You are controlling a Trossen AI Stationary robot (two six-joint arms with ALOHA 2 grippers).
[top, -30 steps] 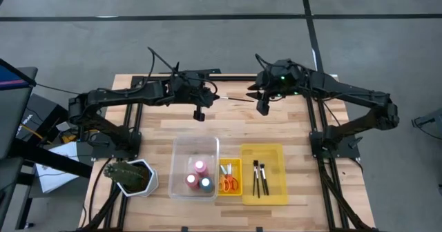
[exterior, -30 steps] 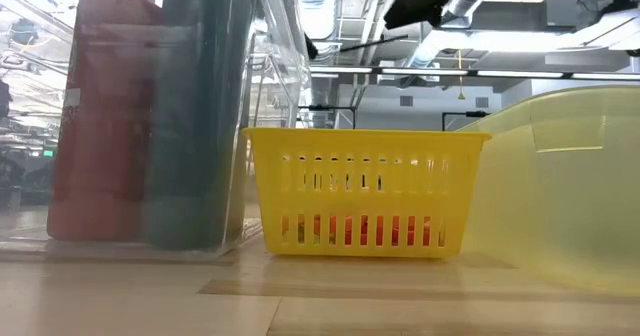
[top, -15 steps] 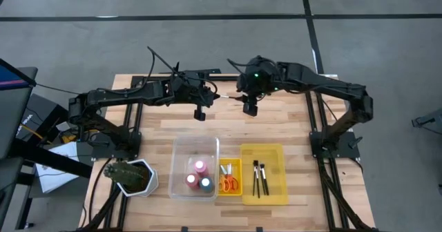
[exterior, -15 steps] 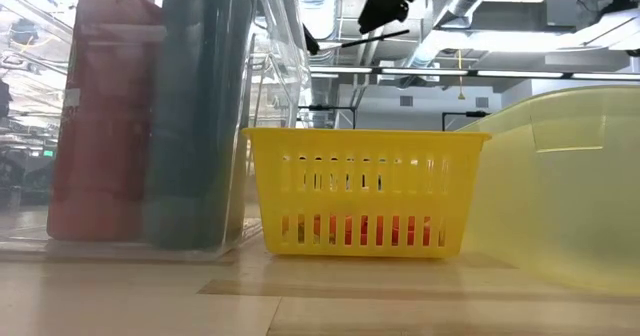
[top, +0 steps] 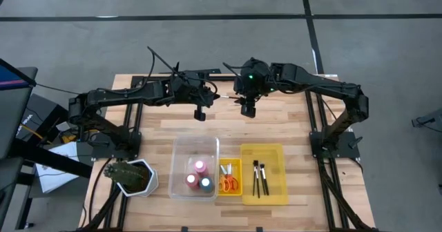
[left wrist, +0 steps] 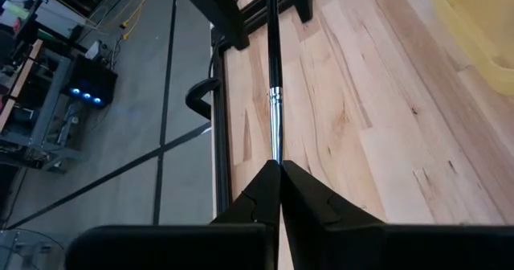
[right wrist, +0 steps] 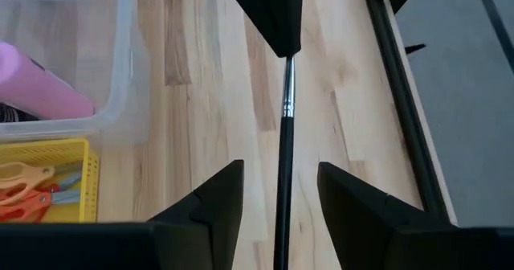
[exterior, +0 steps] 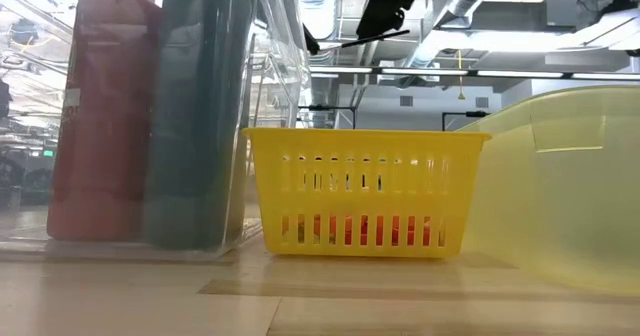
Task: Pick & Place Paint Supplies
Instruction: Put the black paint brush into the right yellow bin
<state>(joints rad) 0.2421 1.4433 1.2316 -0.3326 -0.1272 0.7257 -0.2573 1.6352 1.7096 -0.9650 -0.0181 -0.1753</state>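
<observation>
A thin dark-handled paintbrush (top: pixel 226 98) hangs level above the table's far middle, held by my left gripper (top: pixel 210 98), which is shut on it. My right gripper (right wrist: pixel 277 222) is open. Its fingers stand on either side of the brush's dark handle (right wrist: pixel 283 165), with a gap on each side. In the low view the brush (exterior: pixel 352 41) shows high up, under the right gripper (exterior: pixel 385 6). Pink (top: pixel 199 166), red (top: pixel 191 179) and dark blue (top: pixel 205 184) bottles stand in the clear bin (top: pixel 195 149). Orange scissors (top: pixel 229 184) lie in the small yellow basket. Two brushes (top: pixel 260 178) lie in the yellow bin. My left gripper pinches the paintbrush between its two fingers (left wrist: pixel 261 191) at the end beside the silver ferrule (left wrist: pixel 275 137). It comes slanting down from the table's left, with the fingers along the brush. The brush is lifted clear and level, and its dark handle points toward the right gripper.
A green plant in a white pot (top: pixel 129 177) stands at the near left corner. The clear bin, small yellow basket (top: pixel 230 166) and yellow bin (top: pixel 276 156) line the near edge. Bare wood (top: pixel 276 125) lies between the bins and the arms.
My right gripper has moved toward the table's left, along the brush toward my left gripper. Its open fingers now stand on either side of the handle. The brush has stayed where it was.
</observation>
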